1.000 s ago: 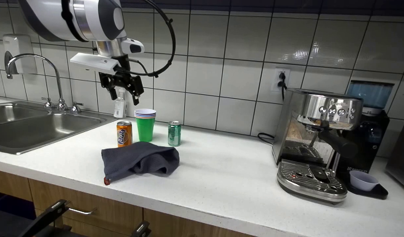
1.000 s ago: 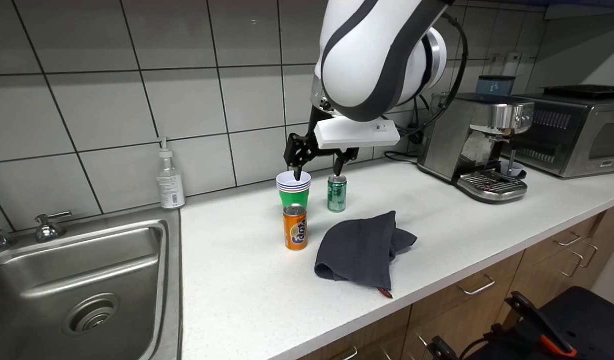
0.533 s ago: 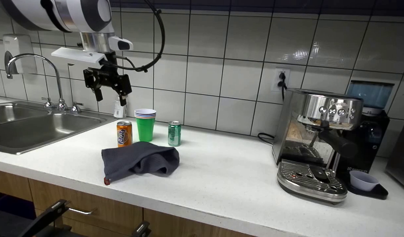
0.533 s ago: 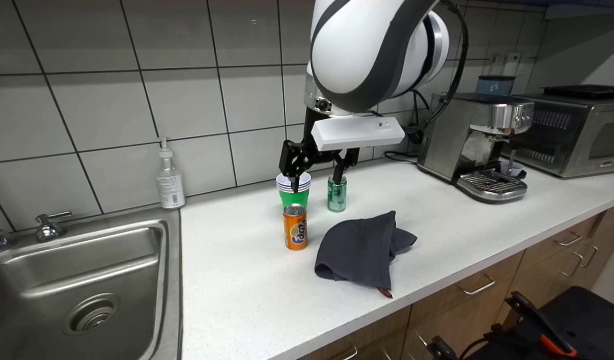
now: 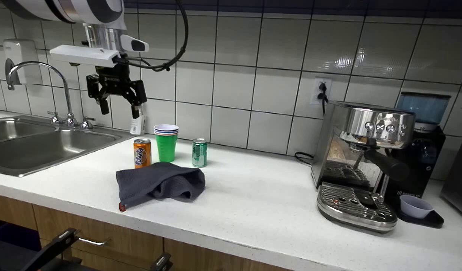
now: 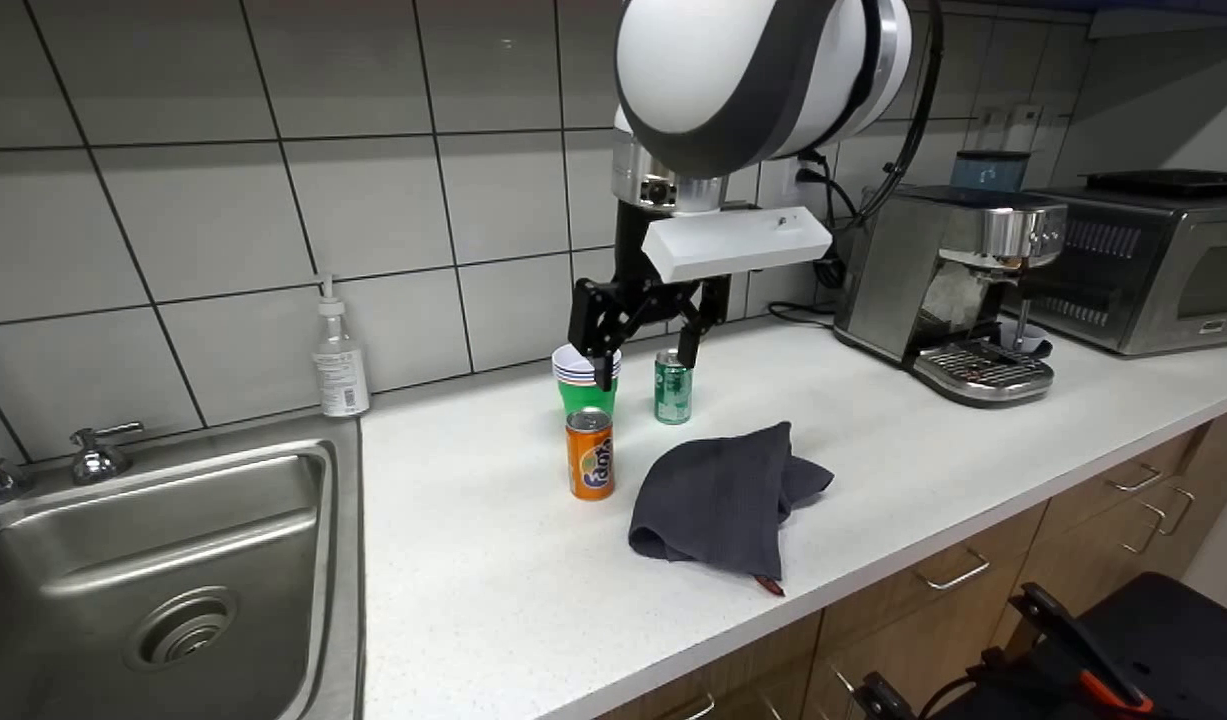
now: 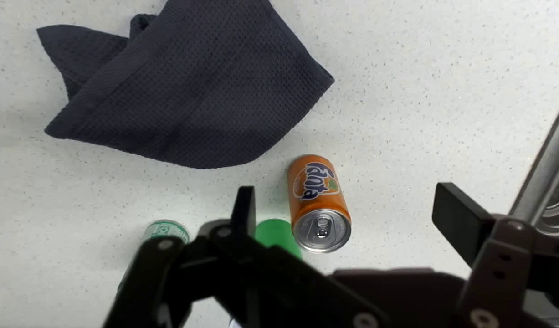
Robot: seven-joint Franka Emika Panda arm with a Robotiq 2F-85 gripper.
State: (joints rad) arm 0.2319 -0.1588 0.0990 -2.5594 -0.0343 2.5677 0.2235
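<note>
My gripper (image 5: 120, 110) (image 6: 645, 362) hangs above the counter with its jaws wide apart and nothing between them. Below it in the wrist view, an upright orange Fanta can (image 7: 313, 187) appears between the two black fingers (image 7: 461, 223), well under them and untouched. The green cups (image 5: 166, 146), stacked with white rims, stand beside the can; in the wrist view a finger hides most of the stack. A green can (image 5: 199, 153) (image 6: 673, 388) stands to the right of the cups in both exterior views. A crumpled dark cloth (image 5: 161, 182) (image 7: 192, 91) lies in front of the cans.
A steel sink (image 6: 338, 600) borders the counter's left side, with a pump bottle (image 6: 341, 370) behind its corner. An espresso machine (image 5: 366, 124) and a grinder (image 5: 423, 158) stand to the right. Something reddish (image 5: 122, 207) pokes out from under the cloth near the counter edge.
The gripper has shifted left in an exterior view and swung from a tilt to pointing more nearly straight down. Its jaws stayed wide. Cans, cups and cloth have not moved.
</note>
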